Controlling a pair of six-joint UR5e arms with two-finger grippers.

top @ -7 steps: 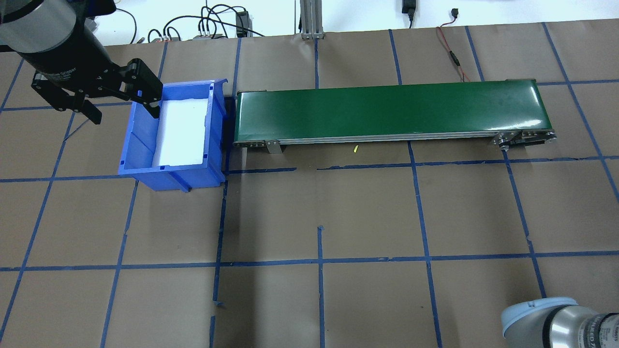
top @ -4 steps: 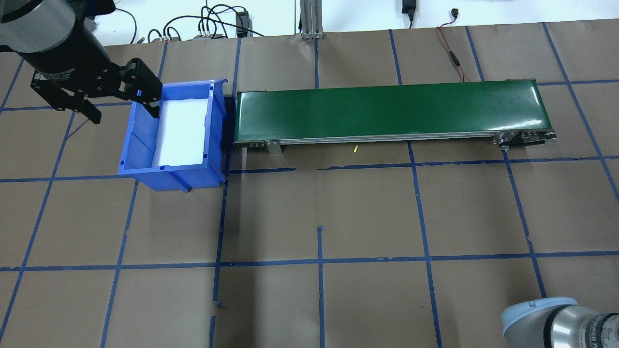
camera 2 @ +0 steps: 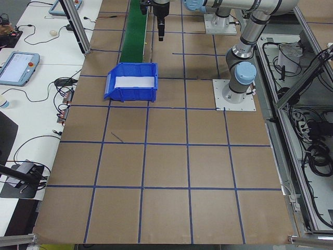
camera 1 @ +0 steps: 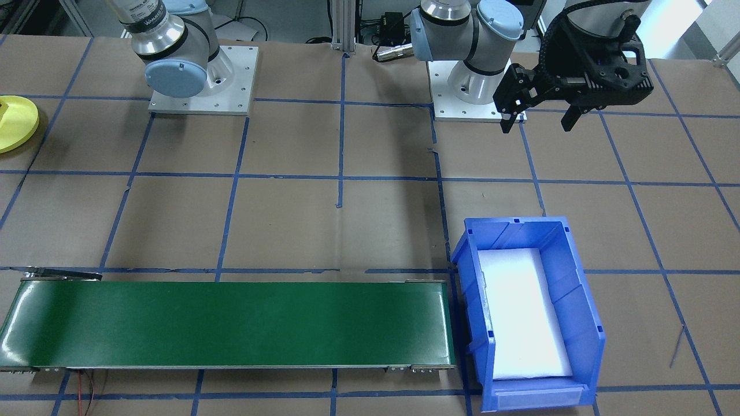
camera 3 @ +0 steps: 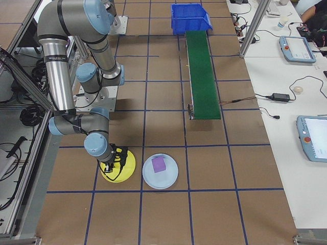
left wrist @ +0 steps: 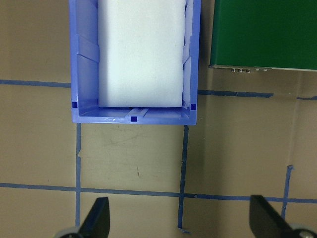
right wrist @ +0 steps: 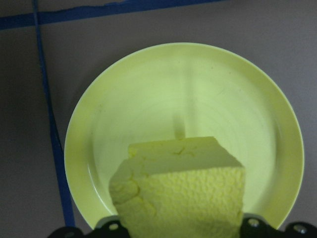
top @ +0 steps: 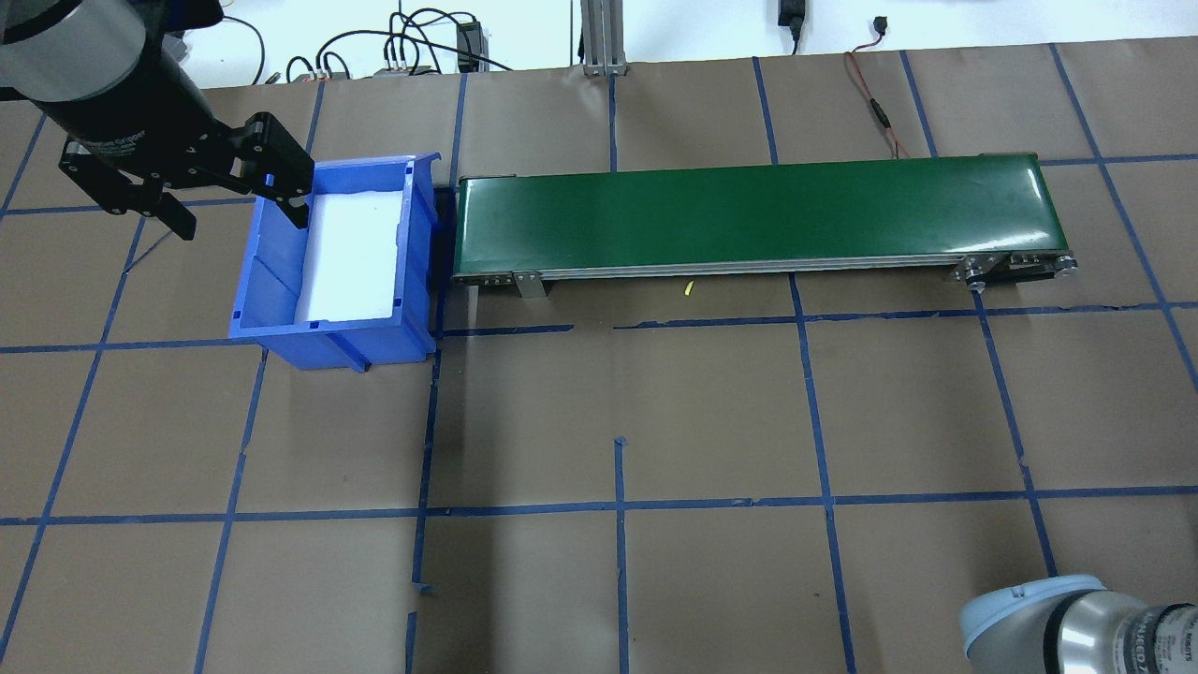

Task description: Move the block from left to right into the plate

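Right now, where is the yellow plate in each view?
Front-facing: yellow plate at far left edge.
Overhead: not in it.
Exterior left: not in it.
Exterior right: yellow plate lower left.
Left wrist: not in it.
Right wrist: yellow plate fills the centre.
Landmark: green conveyor.

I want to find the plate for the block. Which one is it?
Go to the end of the green belt away from the blue bin. Two plates lie there; yours is the yellow plate under the right tool, not the pale blue plate holding a purple cube.
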